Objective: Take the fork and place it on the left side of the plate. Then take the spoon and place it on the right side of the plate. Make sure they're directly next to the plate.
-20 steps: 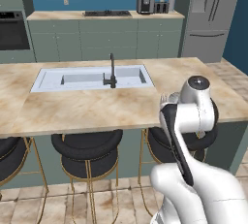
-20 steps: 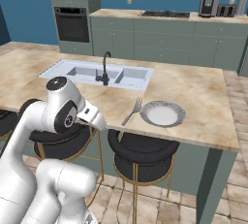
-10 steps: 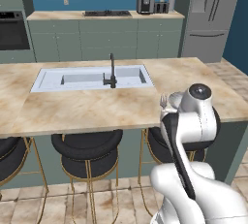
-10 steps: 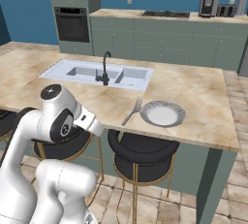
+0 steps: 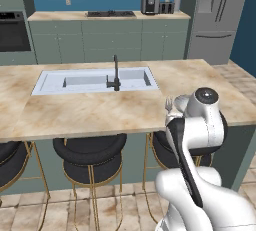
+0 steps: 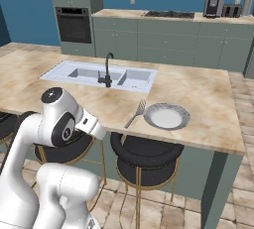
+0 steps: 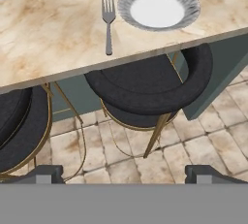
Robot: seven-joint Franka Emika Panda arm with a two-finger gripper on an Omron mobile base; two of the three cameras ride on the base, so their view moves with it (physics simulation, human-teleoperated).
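The fork lies flat on the marble island counter, tines pointing away, just left of the plate; in the right base view the fork lies close beside the plate, near the counter's front edge. In the left base view the fork's tines peek out beside the arm. The spoon is out of view. My gripper hangs off the counter's front edge, above the stools. Its fingers are wide apart with nothing between them.
A sink with a dark faucet sits in the middle of the island. Black round stools with gold legs stand under the counter's front edge. My own white arm hides the plate in the left base view.
The arm's upper joint has shifted sideways and a little lower in both base views. Fork and plate lie where they were.
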